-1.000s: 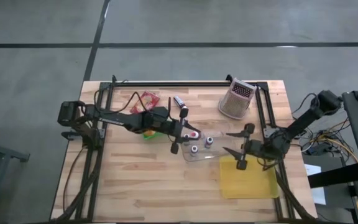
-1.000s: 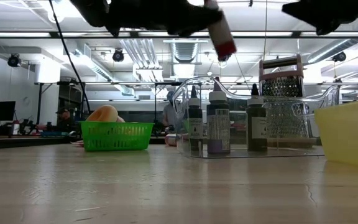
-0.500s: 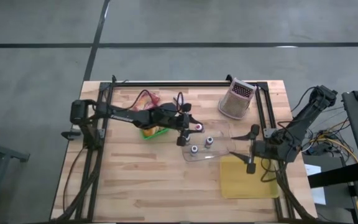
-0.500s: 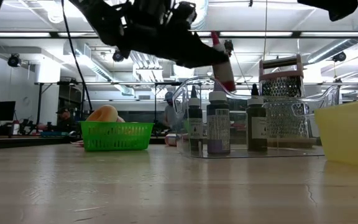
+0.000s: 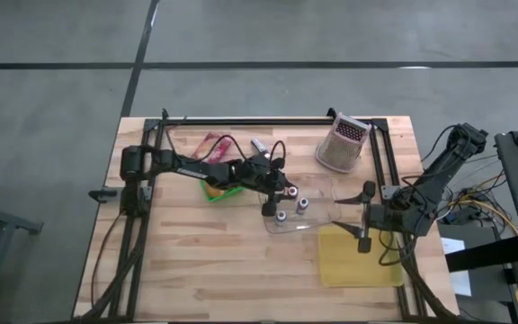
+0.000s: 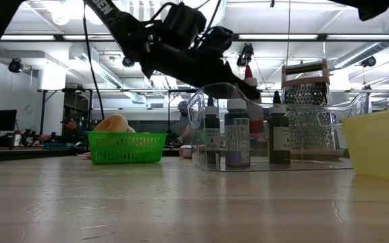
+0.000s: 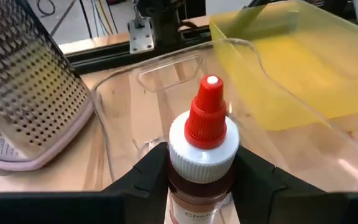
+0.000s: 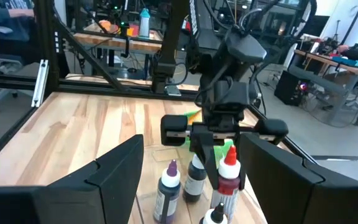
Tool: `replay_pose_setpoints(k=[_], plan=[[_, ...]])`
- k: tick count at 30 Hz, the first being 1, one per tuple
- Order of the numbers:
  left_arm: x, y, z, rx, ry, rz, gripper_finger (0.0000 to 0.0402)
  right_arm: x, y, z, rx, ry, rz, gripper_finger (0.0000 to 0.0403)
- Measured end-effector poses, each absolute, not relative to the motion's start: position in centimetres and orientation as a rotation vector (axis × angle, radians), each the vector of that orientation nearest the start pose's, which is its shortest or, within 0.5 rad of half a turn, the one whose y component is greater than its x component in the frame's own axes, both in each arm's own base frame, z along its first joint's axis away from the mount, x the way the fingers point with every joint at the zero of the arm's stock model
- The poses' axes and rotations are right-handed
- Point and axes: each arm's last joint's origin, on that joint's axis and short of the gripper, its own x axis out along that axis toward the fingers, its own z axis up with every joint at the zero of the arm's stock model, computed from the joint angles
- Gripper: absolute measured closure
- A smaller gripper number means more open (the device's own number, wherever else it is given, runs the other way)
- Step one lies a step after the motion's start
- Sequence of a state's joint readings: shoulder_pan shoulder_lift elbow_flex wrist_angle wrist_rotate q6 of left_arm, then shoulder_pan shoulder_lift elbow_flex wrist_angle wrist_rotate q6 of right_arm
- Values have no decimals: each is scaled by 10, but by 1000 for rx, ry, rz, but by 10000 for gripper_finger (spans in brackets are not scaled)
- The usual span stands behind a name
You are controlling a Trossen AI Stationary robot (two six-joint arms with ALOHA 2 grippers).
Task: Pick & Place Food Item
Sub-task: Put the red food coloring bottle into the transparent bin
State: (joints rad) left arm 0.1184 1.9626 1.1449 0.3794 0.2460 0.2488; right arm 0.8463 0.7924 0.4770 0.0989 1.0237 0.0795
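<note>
Low view: left tool (image 6: 248, 84) grips red-capped bottle (image 6: 254, 115) standing nearly upright, tip up.

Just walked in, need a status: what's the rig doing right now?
The left gripper holds a red-capped bottle by its neck, upright, in the clear tray beside three other small bottles. The right gripper waits open above the yellow bin. A grater and green basket sit nearby.

Red-capped bottle (image 7: 205, 146) upright, clamped by left tool (image 7: 201, 177), inside clear tray (image 7: 166, 68).
</note>
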Motion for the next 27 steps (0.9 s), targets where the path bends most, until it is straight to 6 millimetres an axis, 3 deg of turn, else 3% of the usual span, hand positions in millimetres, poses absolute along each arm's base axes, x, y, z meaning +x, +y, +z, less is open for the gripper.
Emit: replay_pose_setpoints(k=[8,27], plan=[[416,44,158,119,473,-165,270,129,108,253,-103,131,-182,140],[415,48,155,71,513,-152,271,128,108,254,-95,126,-182,141]])
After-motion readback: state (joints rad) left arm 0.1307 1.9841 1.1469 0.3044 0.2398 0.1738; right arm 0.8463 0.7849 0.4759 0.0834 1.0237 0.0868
